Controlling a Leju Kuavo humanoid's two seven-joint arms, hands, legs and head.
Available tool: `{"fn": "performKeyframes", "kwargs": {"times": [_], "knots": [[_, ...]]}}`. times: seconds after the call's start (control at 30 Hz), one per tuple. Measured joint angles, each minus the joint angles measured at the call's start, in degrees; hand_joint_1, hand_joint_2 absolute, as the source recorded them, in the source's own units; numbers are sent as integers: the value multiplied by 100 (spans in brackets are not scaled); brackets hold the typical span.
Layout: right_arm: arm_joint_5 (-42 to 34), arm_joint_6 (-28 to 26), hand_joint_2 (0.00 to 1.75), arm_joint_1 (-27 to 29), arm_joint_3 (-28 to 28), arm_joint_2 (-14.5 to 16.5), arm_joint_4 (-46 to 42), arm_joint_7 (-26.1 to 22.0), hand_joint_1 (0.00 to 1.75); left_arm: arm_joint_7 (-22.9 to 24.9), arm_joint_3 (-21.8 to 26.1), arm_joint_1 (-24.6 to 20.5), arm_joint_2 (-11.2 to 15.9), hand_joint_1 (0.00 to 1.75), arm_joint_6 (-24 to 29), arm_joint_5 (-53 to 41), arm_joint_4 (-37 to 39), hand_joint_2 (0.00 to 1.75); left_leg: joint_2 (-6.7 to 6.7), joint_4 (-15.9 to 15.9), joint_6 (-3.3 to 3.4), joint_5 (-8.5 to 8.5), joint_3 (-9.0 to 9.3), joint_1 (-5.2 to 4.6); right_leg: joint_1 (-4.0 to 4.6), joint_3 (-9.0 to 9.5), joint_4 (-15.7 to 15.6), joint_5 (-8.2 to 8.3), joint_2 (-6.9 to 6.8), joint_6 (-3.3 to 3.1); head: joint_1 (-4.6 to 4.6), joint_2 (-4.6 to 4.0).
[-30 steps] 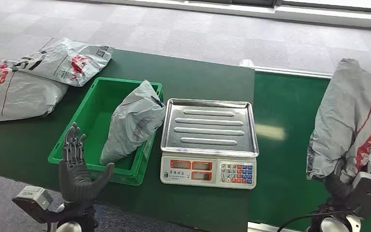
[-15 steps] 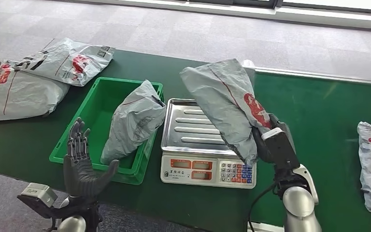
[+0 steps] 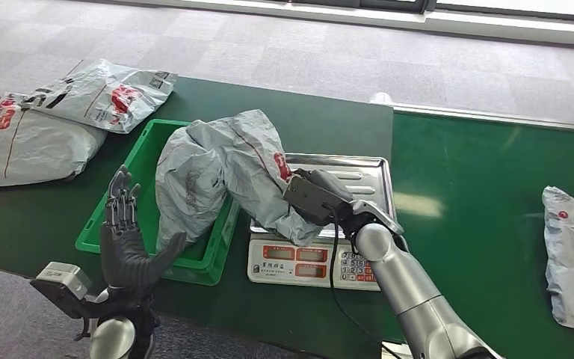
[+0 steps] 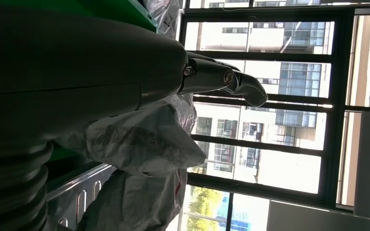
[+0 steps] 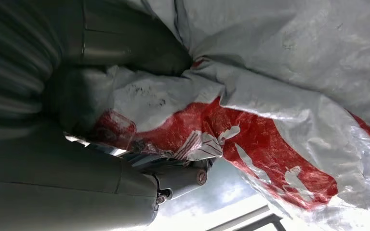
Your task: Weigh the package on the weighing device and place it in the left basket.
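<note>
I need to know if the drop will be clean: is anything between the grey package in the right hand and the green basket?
Yes. Another grey plastic package already lies in the green plastic basket, leaning on its scale-side wall. The held grey package, gripped by the right hand, presses against it over the silver scale. The basket's far-left part is bare.
</note>
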Motion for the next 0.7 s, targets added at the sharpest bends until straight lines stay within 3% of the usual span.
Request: {"fn": "performKeyframes", "kwargs": {"times": [0.07, 0.33, 0.7], "knots": [[172, -154, 175, -661, 619, 154, 1080, 133, 0, 86, 1, -76, 15, 0, 86, -22, 1, 175, -17, 0, -4, 17, 3, 5, 5, -3, 1, 10, -12, -1, 0, 0], [108, -691, 175, -658, 782, 127, 1285, -8, 0, 29, 4, -78, 69, 0, 82, -213, -87, 175, -19, 3, -3, 13, -2, 4, 3, -10, 0, 8, -11, 0, 0, 0], [-577, -2169, 175, 573, -65, -126, -577, -764, 0, 276, -144, -496, 186, 0, 57, -1086, -749, 175, -37, 5, -1, 10, -9, 4, 3, -14, -3, 6, -31, 1, 0, 0]]}}
